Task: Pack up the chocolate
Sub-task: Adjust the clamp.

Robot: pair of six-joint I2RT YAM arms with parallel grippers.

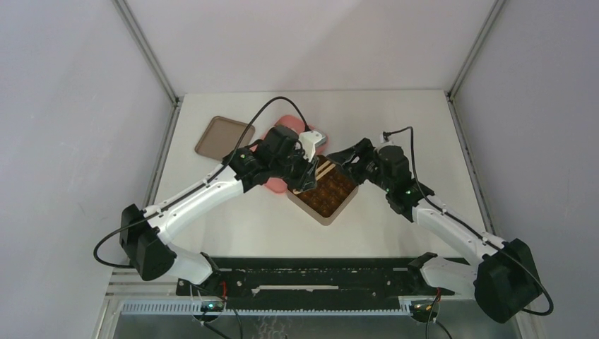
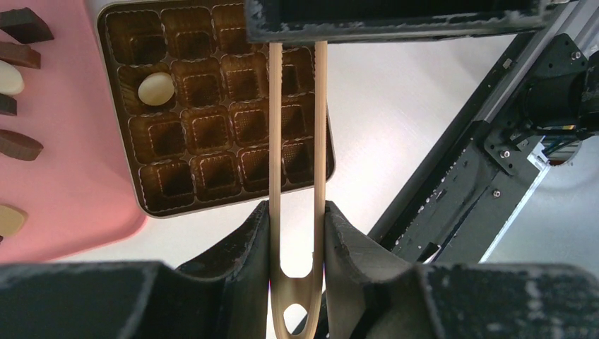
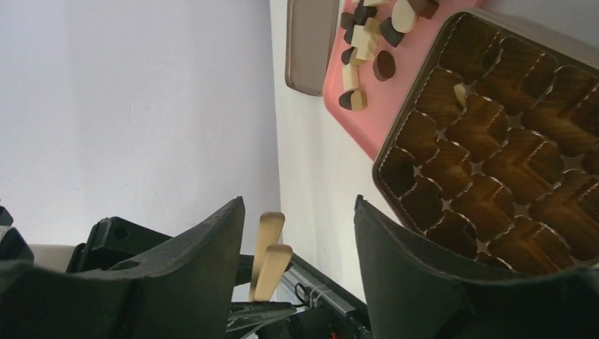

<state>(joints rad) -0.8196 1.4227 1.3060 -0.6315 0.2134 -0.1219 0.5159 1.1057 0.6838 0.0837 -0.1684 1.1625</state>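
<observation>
Left wrist: left end effector (image 2: 297,215) clenches tongs (image 2: 275,127) over tin (image 2: 169,138), 1 chocolate (image 2: 156,88) inside; right end effector (image 3: 298,206) released.

A white desk (image 1: 395,113) sits boxed by 3 plain pale grey walls (image 1: 311,42), metal posts (image 1: 145,49) at both back corners, evenly lit.

Dark, brown and cream chocolates (image 3: 385,65) loose on pink tray (image 2: 70,183), one cream oval (image 2: 156,88) seated in tin (image 2: 212,134)

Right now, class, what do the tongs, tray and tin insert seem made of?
Tongs: likely wood or bamboo, matte pale tan, thin flat strips. Tray: probably plastic, smooth uniform pink, rounded edge. Insert: seemingly thin moulded plastic, glossy golden-brown, crimped cup rims.
</observation>
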